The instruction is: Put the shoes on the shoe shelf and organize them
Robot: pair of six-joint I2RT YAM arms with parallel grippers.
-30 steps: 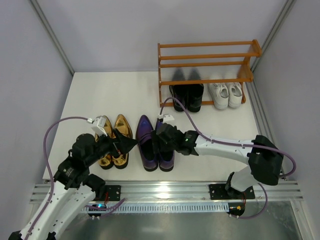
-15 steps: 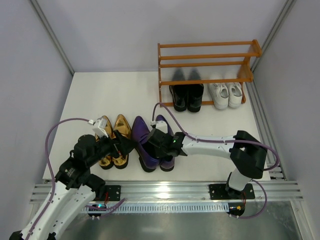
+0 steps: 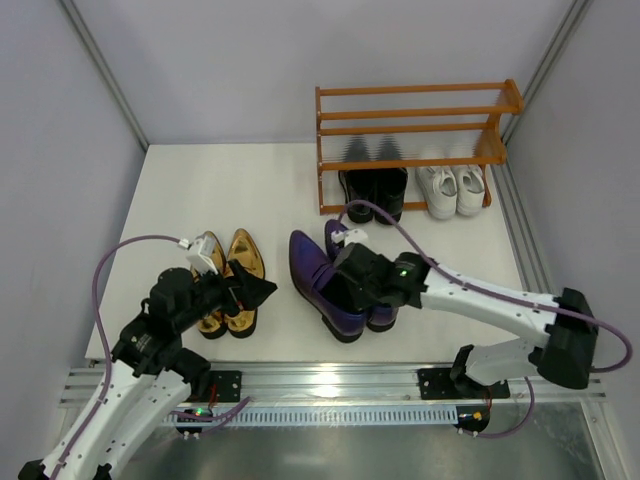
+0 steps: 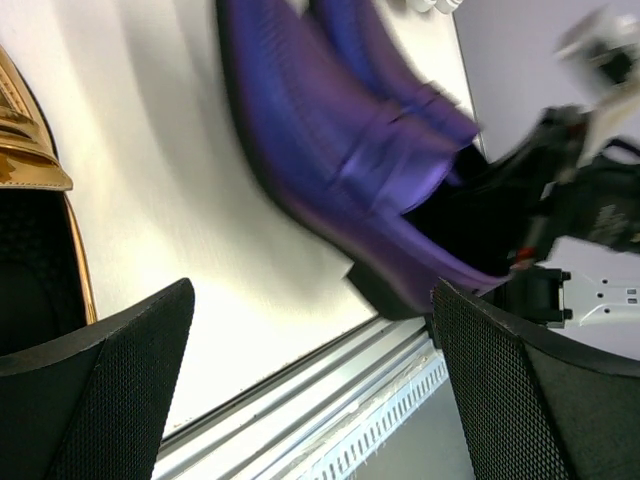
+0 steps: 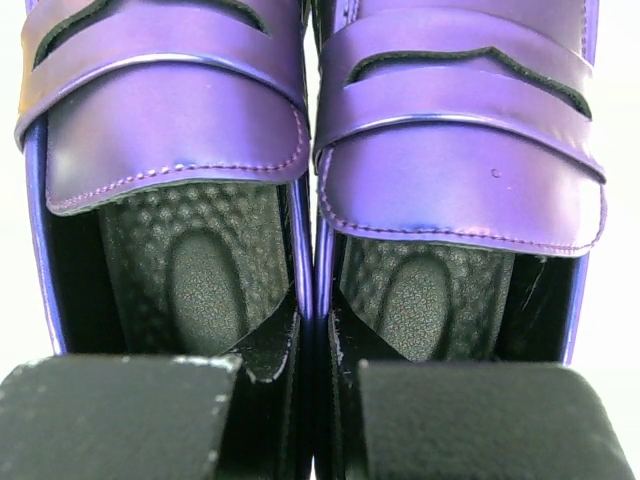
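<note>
The glossy purple loafers [image 3: 325, 280] lie side by side right of the table's middle, toes angled to the far left. My right gripper [image 3: 358, 277] is shut on them. In the right wrist view one finger [image 5: 262, 345] sits inside each shoe, pinching the two inner walls [image 5: 322, 300] together. The gold loafers [image 3: 243, 252] stand at the left. My left gripper [image 3: 256, 291] hangs open over their right side, holding nothing. The purple pair [image 4: 340, 150] shows blurred in the left wrist view, beyond the open left gripper [image 4: 312, 300]. The orange shoe shelf [image 3: 415, 110] stands at the back.
Black loafers [image 3: 375, 190] and white sneakers [image 3: 452, 188] sit on the shelf's lower tier; its upper tier holds nothing. Grey walls close in left, back and right. A metal rail [image 3: 330, 385] runs along the near edge. A gold loafer [image 4: 25, 140] shows at the left wrist view's left edge.
My right gripper closed on the purple loafers' inner walls and carried the pair to the right, swinging the heels rightward. The left arm has stayed put and open.
</note>
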